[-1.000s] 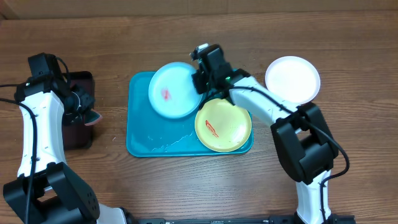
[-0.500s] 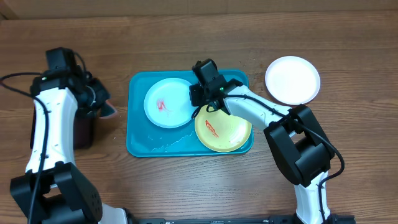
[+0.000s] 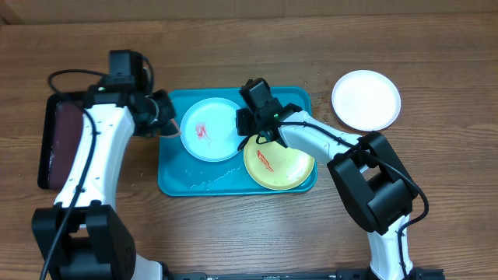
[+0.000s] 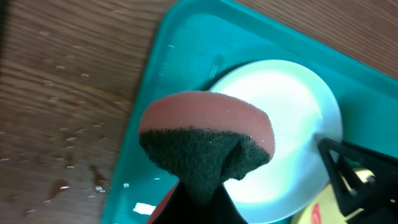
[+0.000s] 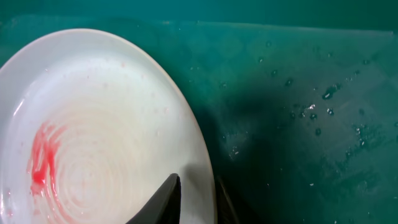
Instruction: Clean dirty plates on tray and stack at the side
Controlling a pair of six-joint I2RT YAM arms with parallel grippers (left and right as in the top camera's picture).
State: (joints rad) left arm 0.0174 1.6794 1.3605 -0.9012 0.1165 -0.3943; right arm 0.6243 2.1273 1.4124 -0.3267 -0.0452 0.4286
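The turquoise tray point(image 3: 175, 175) holds a pale blue plate point(image 3: 210, 130) with a red smear and a yellow plate point(image 3: 278, 159) with a red smear. A white plate point(image 3: 366, 99) lies on the table to the right. My left gripper point(image 3: 159, 118) is shut on a pink sponge point(image 4: 205, 134) with a dark scouring face. It hovers over the tray's left edge beside the blue plate point(image 4: 292, 112). My right gripper point(image 5: 196, 196) straddles that plate's point(image 5: 93, 143) right rim, jaws slightly apart. One finger point(image 5: 168, 193) is over the plate and the other is outside it.
A dark maroon tray point(image 3: 58, 140) lies at the far left of the wooden table. Water droplets glisten on the turquoise tray's floor point(image 5: 311, 106) and on the wood by its left edge point(image 4: 62, 130).
My left arm swung right from the dark tray to the turquoise tray's left edge, carrying the sponge. My right gripper lowered the blue plate, laid it flat, and its jaws loosened.
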